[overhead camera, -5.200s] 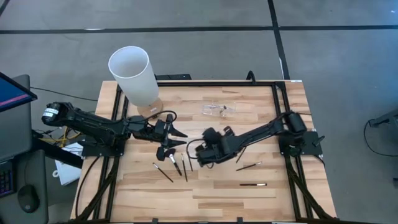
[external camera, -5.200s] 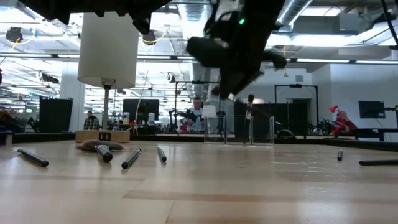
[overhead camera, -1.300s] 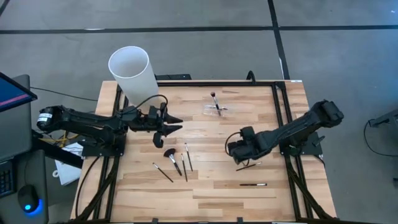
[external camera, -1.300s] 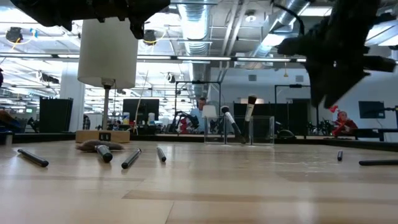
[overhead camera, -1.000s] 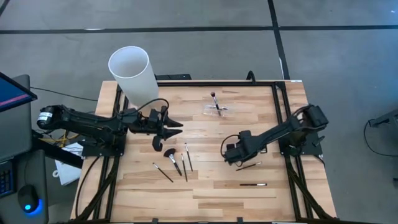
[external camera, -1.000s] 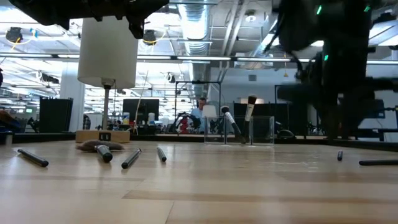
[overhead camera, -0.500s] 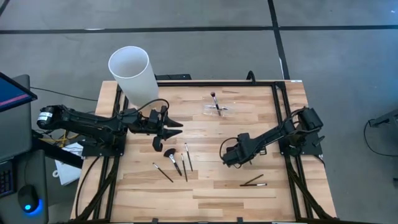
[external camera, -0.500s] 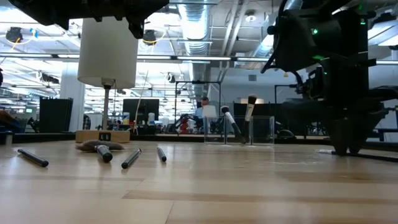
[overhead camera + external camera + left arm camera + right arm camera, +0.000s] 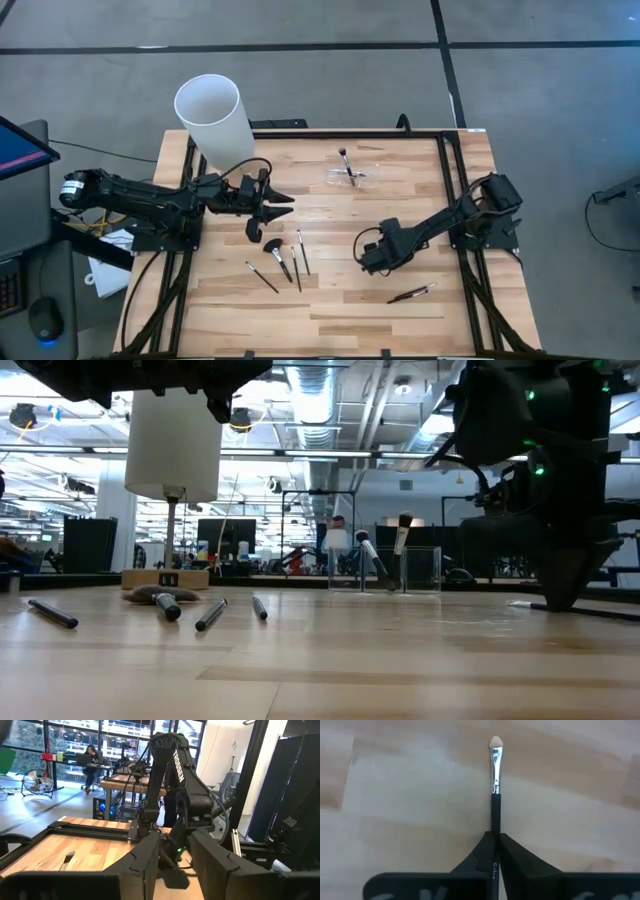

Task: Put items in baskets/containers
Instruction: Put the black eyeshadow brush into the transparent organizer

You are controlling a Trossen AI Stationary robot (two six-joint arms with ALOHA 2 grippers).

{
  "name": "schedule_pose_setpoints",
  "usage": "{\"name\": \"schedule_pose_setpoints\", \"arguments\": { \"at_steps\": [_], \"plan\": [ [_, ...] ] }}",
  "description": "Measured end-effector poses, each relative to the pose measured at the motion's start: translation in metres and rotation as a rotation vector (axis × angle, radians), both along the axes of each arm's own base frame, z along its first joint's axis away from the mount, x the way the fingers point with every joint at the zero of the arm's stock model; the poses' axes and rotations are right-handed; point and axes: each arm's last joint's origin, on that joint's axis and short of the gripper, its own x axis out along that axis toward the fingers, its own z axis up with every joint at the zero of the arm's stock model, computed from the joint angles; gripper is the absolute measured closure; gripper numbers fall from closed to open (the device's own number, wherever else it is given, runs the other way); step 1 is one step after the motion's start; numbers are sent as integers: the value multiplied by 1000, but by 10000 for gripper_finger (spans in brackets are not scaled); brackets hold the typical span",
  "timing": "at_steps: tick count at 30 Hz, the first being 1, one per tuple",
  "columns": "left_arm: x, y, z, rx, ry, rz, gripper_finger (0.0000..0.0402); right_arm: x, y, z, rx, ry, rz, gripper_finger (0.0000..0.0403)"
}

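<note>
My right gripper [image 9: 370, 260] is down at the table right of centre, shut on a thin brush [image 9: 494, 775] with a pale tip, silver ferrule and dark handle. My left gripper [image 9: 285, 203] hovers open over the table's left half, touching nothing. The clear holder [image 9: 350, 177] stands near the far edge with two brushes upright in it [image 9: 385, 565]. A fan brush [image 9: 270, 245] and three thin brushes [image 9: 290, 265] lie flat left of centre. Two more brushes [image 9: 410, 293] lie crossed near my right gripper. My right gripper pinches the brush by its dark handle [image 9: 495, 827], a little behind the ferrule, between the two fingers [image 9: 477, 857]. The fingers come from above, pointing down, and lie across the handle. The bristle end reaches out ahead of the fingers over the wood.
A tall white cylinder [image 9: 215, 120] on a wooden base stands at the far left corner, behind my left arm. A black frame [image 9: 455, 180] runs along the table's edges. Bare wood [image 9: 330, 315] stretches along the near edge.
My right gripper has come down to the table and shifted slightly toward the near edge. One loose brush on the right has slid toward the near edge and now lies crossed with the other one there.
</note>
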Motion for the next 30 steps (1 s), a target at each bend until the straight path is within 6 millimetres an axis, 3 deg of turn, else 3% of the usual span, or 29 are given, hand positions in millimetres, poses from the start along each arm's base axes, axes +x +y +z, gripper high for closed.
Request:
{"name": "schedule_pose_setpoints", "arguments": {
  "at_steps": [5, 10, 14, 16, 19, 23, 30],
  "plan": [
    [0, 0, 0, 9, -1, 0, 289, -4, -7, 32, -157, -184, 33, 401],
    [0, 0, 0, 44, -4, 3, 289, -13, -15, 69, -530, -431, 89, 402],
    [0, 0, 0, 44, -3, 3, 289, -18, -29, 83, -888, -506, 119, 402],
    [0, 0, 0, 44, -4, 4, 289, -16, -41, 84, -956, -483, 94, 402],
    [0, 0, 0, 44, -3, 3, 289, -11, -59, 81, -872, -395, 42, 403],
    [0, 0, 0, 49, -3, 5, 289, -3, -77, 68, -604, -208, 72, 396],
    [0, 1, -1, 44, 2, 9, 289, 13, -95, 40, -285, -110, 112, 326]
  ]
}}
